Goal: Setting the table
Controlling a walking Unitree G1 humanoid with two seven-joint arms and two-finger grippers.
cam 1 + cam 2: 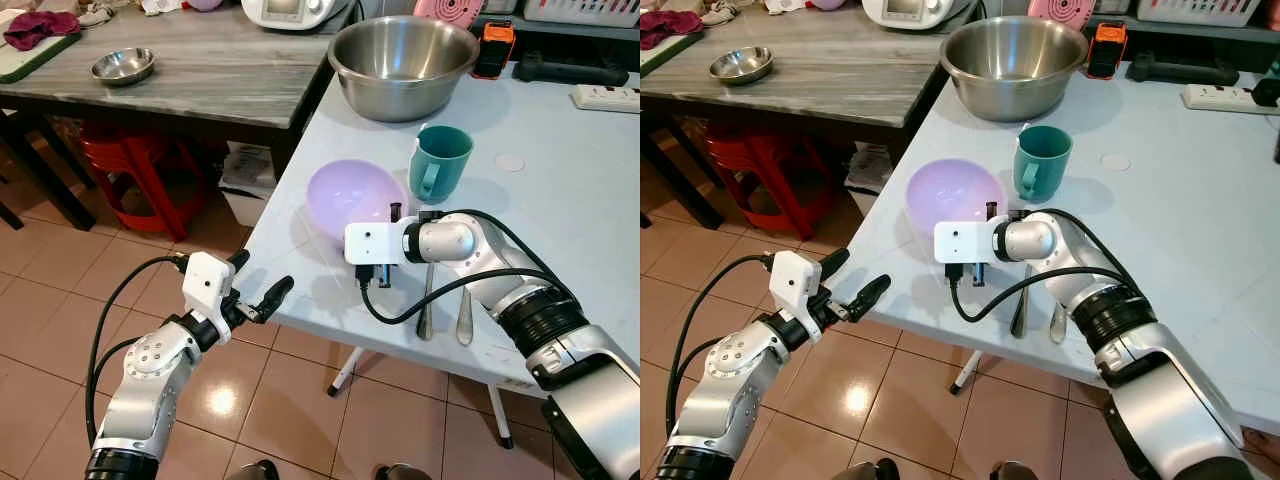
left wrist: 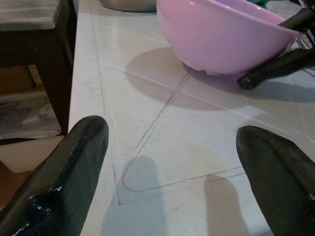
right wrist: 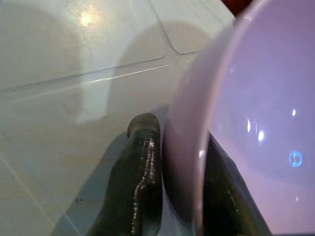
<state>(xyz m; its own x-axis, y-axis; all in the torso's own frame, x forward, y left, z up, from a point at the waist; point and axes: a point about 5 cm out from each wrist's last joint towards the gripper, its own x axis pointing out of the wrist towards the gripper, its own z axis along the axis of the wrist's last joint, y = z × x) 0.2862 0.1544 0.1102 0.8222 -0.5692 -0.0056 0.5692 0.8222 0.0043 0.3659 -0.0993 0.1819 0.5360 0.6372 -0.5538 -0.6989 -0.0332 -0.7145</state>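
The purple bowl (image 1: 357, 196) sits on the white table (image 1: 590, 230), close to the edge facing the robot, and everything here gets placed from it. The right gripper (image 3: 179, 167) is at the bowl's near rim: one black finger (image 3: 140, 172) runs outside the wall, the other inside, the rim pinched between them, so this claw is narrow and gripping the bowl. Just beyond the bowl, toward the far side, stands a teal mug (image 1: 439, 160), handle turned this way. Farther back still, a big steel mixing bowl (image 1: 404, 62). On the bowl's right, partly under the right arm, two spoons (image 1: 445, 310) lie side by side on the table.

Left of the bowl, just inside the table's edge and low over its top, the left gripper (image 1: 262, 285) hovers, its fingers (image 2: 64, 172) spread wide with nothing between them, aimed at the bowl across bare tabletop.

My read: the bowl is being positioned as part of a place setting, with mug and spoons already gathered close by. Next, I'd judge, the bowl needs to be set flat at its spot and the pinch released cleanly, without dragging the rim or tipping it off the edge.

Writing? None legible; the orange device (image 1: 494, 48) behind the steel bowl shows no readable label.
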